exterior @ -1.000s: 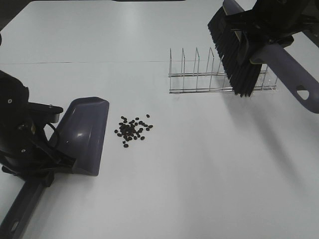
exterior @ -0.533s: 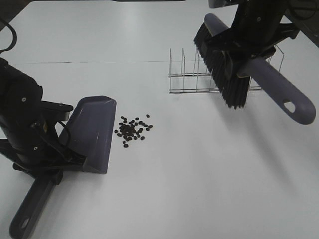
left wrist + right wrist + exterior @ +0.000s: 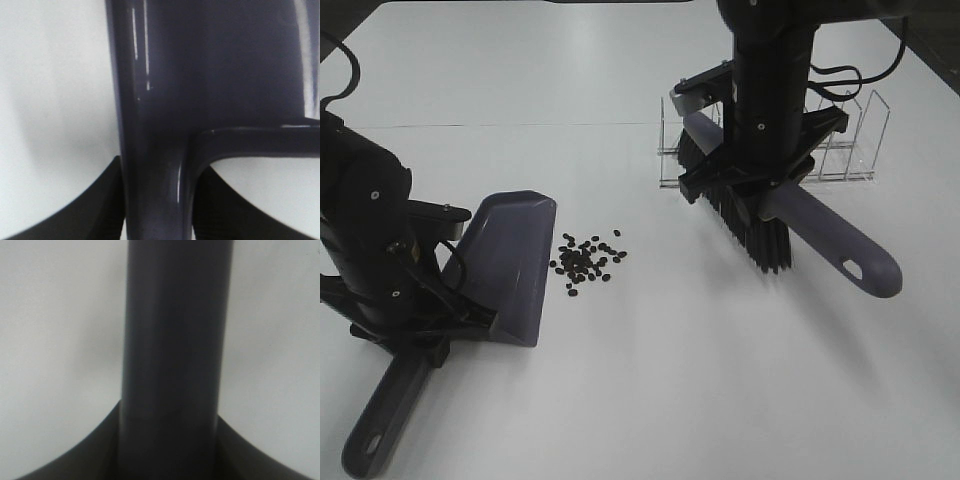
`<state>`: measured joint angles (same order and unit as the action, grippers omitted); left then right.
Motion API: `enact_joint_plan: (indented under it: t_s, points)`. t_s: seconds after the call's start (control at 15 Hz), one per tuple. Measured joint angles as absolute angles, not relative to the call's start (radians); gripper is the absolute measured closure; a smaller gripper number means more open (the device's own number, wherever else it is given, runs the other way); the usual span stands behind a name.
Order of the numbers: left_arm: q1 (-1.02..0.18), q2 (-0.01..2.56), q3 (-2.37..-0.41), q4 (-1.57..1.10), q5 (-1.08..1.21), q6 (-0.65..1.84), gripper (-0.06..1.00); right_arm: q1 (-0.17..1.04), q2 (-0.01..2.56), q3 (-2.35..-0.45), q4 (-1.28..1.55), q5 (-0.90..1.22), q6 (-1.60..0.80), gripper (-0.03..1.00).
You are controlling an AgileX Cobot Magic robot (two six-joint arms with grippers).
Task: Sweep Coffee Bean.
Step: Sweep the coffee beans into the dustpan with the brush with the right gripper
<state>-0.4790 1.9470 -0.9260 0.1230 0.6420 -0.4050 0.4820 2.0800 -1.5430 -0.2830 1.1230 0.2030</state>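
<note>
Clamped on the brush [image 3: 752, 222], the right gripper [image 3: 768, 195] drops from over the wire rack [image 3: 840, 150] toward the table [image 3: 670, 390], while the left gripper [image 3: 425, 335], pinching the dustpan [image 3: 508, 262] handle, holds its lip just beside the coffee bean pile [image 3: 585, 258], so sweeping looks imminent

The exterior high camera looks steeply down from above the near edge of the bench [image 3: 650, 400] toward its far edge, from well back. The 2 wrist cameras face the bench from very close. The left is filled by the dustpan [image 3: 200, 75], the right by the blurred brush handle [image 3: 175, 340]. Both also show in the exterior view.
</note>
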Motion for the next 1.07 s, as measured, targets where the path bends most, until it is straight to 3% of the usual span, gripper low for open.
enact_joint_plan:
  t_s: [1.07]
  points:
    - [-0.479, 1.948, -0.927, 0.123, 0.638, -0.385, 0.62, 0.565, 2.217, -1.582, -0.242, 1.12, 0.26, 0.64]
